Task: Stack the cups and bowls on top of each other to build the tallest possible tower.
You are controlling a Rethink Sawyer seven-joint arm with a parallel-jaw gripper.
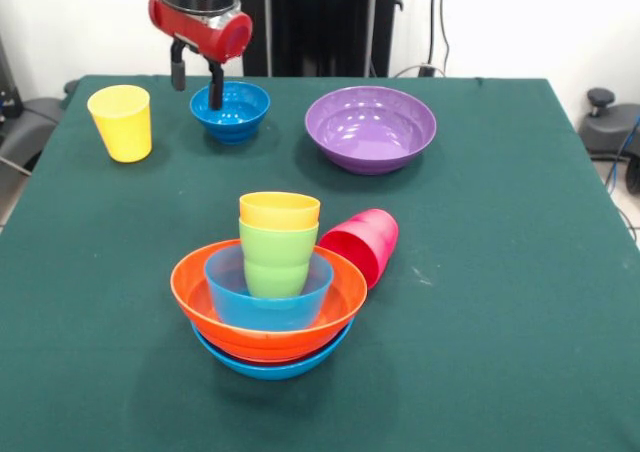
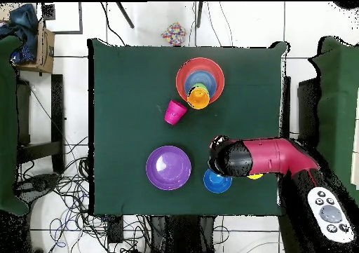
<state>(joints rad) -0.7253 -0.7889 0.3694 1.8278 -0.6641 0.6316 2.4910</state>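
Dark green cloth covers the table (image 1: 500, 272), and the glossy plastic ware on it sits in two groups around the end effector (image 1: 197, 74). Right under its fingertips, in the front view, is the small dark-blue bowl (image 1: 231, 111), ribbed on the outside; one black finger hangs in front of its rim and the other just outside it, with a clear gap between them and nothing held. Beside the end effector on one side stands the yellow cup (image 1: 121, 122), upright and alone; in the overhead view the arm covers most of it. On the other side, past the dark-blue bowl, rests the wide, shallow purple bowl (image 1: 370, 128), open side up. Well away from the end effector, toward the camera in the front view, stands the tower (image 1: 270, 297): a light-blue bowl at the base, an orange bowl in it, a smaller light-blue bowl inside that, then a light green cup with an orange-yellow cup nested on top. The magenta-pink cup (image 1: 362, 244) lies on its side just beside the tower, its mouth turned toward the orange bowl's rim. The arm comes down from above in the front view, its red wrist above the two black fingers; overhead it reaches across the table's edge, red and black.
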